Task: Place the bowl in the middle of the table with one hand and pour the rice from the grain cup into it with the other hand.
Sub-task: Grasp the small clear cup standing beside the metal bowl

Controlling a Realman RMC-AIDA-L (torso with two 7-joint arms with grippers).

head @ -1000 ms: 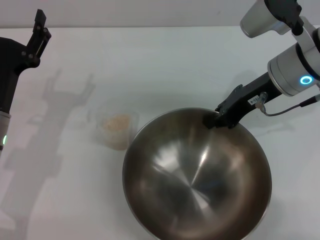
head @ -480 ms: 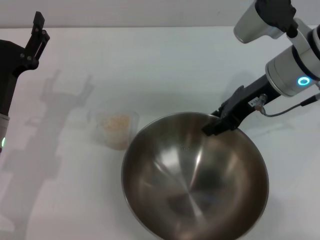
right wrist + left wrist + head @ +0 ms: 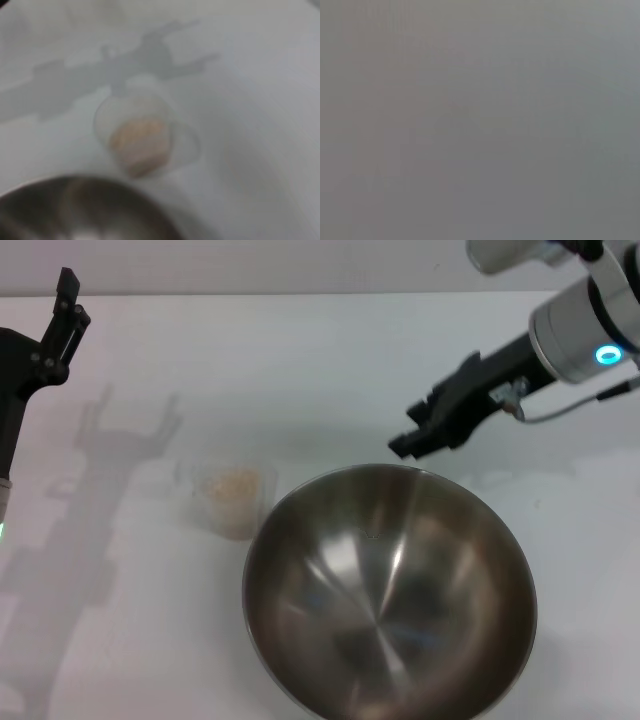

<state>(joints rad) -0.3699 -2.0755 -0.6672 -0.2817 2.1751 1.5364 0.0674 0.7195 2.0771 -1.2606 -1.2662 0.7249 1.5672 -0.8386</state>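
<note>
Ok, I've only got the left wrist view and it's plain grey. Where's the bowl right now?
Observer: The bowl sits on the table in front of the robot, and it is empty inside.
Operator: And the grain cup?
Observer: The grain cup stands upright close beside the bowl, on the robot's left, with the rice in it.
Operator: Is either gripper on anything?
Observer: No. The right gripper shows just beyond the bowl's far rim, not holding it, and the left gripper is at the far left, well away from the grain cup.
</note>
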